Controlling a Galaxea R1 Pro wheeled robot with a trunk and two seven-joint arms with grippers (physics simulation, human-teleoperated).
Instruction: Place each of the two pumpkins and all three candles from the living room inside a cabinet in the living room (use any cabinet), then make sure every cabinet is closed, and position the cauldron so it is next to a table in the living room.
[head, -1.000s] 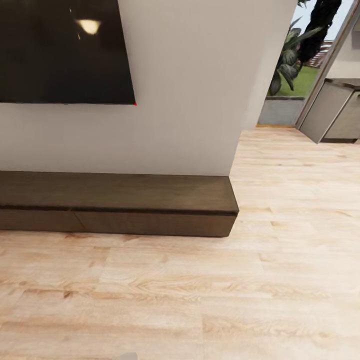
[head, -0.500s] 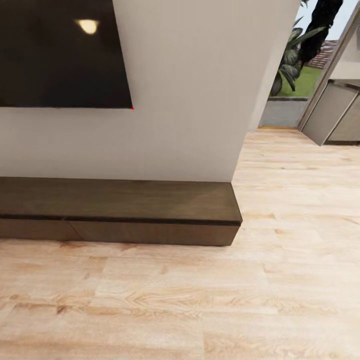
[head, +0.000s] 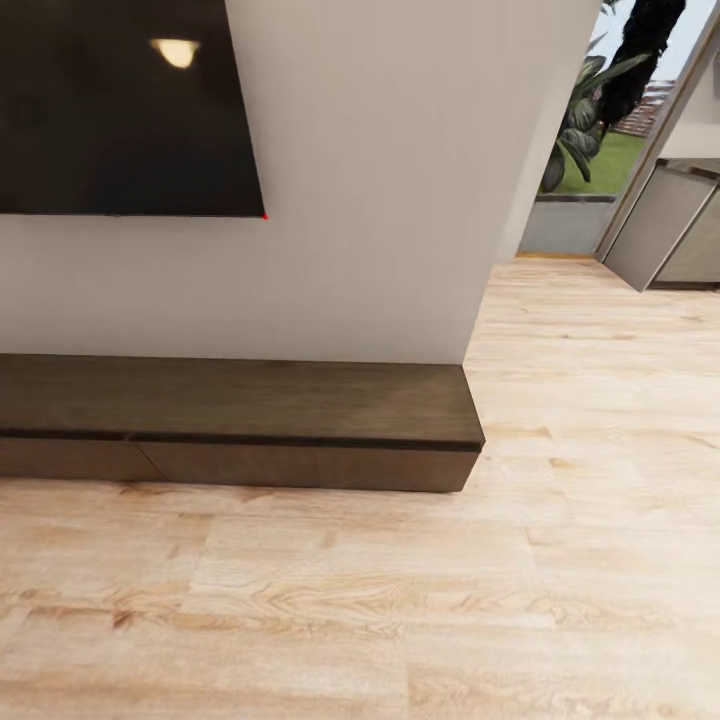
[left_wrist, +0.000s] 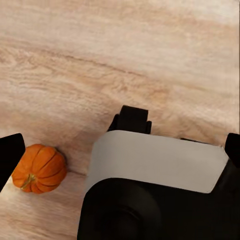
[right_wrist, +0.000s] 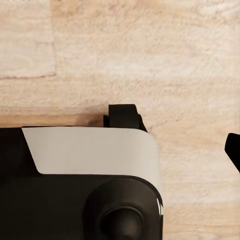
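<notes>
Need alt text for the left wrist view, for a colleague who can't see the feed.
An orange pumpkin lies on the wood plank floor, beside the robot's black and grey base. A dark fingertip shows next to the pumpkin.

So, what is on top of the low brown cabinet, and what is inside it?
The cabinet top is bare; the TV hangs on the wall above. Its drawer fronts look shut, so the inside is hidden.

bright, even; lamp glare on tv (head: 120, 110).

Open plank floor (head: 400, 600) fronts the low cabinet (head: 240, 415); wall (head: 380, 200) and TV (head: 120, 100) block behind
</notes>
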